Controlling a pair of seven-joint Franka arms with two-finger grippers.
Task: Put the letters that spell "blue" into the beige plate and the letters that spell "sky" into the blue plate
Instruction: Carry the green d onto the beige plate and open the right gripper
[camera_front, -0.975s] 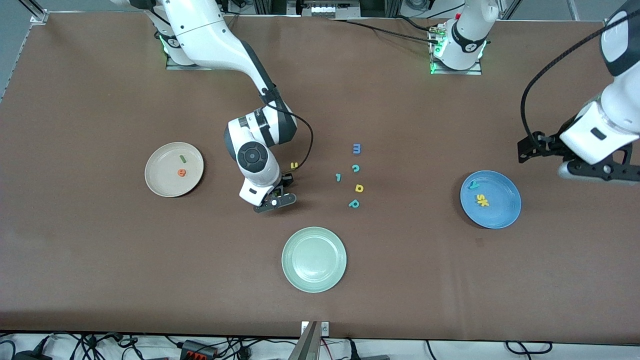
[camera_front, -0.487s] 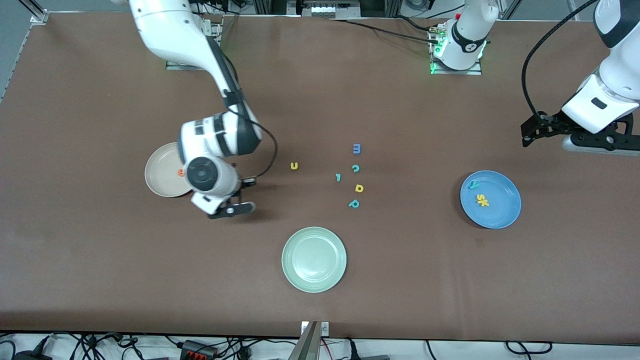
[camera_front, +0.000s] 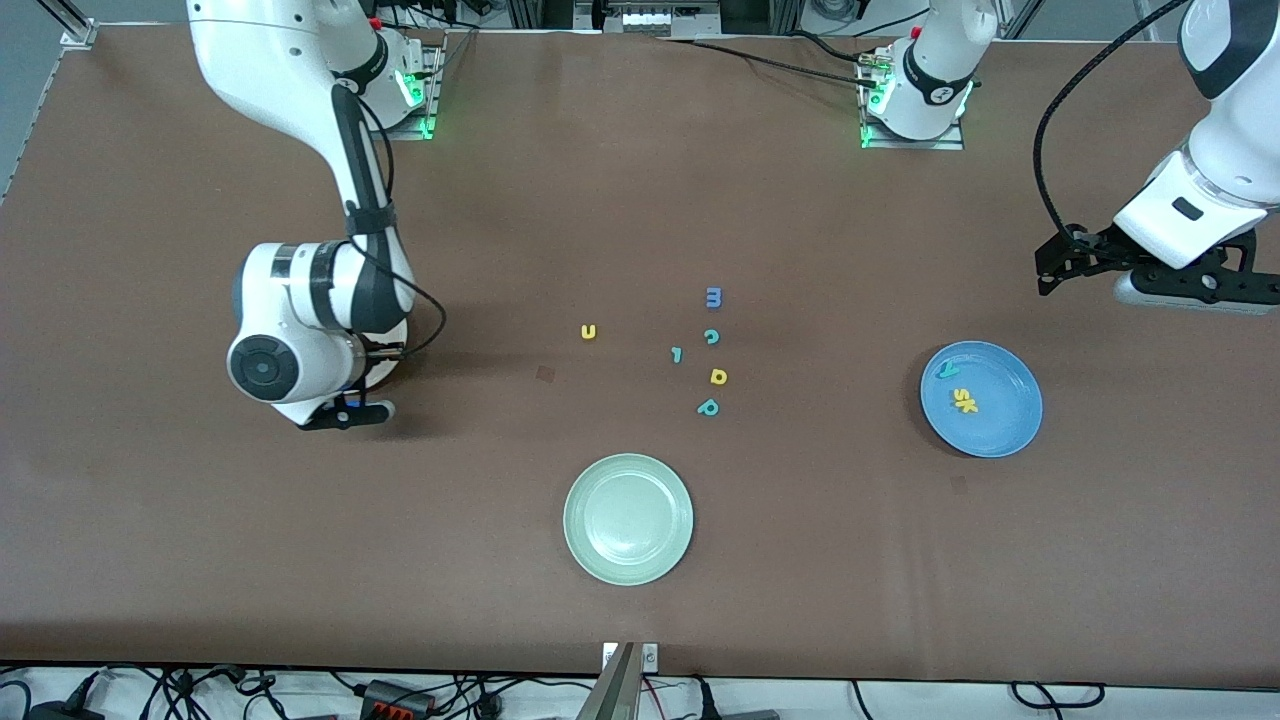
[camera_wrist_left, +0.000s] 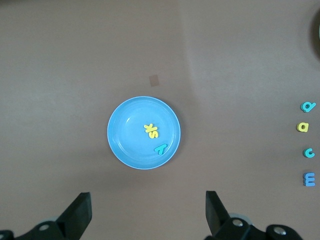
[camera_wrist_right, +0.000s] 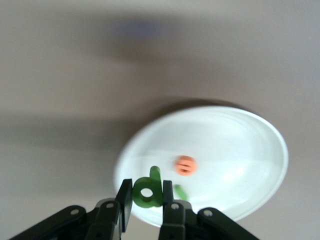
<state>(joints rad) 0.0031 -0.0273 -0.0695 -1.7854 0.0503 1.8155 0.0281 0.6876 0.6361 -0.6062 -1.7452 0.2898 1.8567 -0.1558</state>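
R gripper (camera_wrist_right: 146, 206) hangs over the round beige plate (camera_wrist_right: 250, 165) near the table's R-arm end, fingers pinching the dark green foam b (camera_wrist_right: 148, 190). Orange foam e (camera_wrist_right: 185, 165) lies in that plate w/ the green bar l (camera_wrist_right: 181, 192) just beside it. Yellow foam u (camera_front: 588, 332) sits on bare table mid-way, apart from the plates. L gripper (camera_wrist_left: 147, 215) waits w/ fingers spread wide above the table near the round bright blue plate (camera_front: 1010, 430), which holds yellow s (camera_front: 958, 400), yellow k (camera_front: 969, 406) & teal y (camera_front: 947, 370). A pale green plate (camera_front: 628, 570) sits toward the table's front edge.
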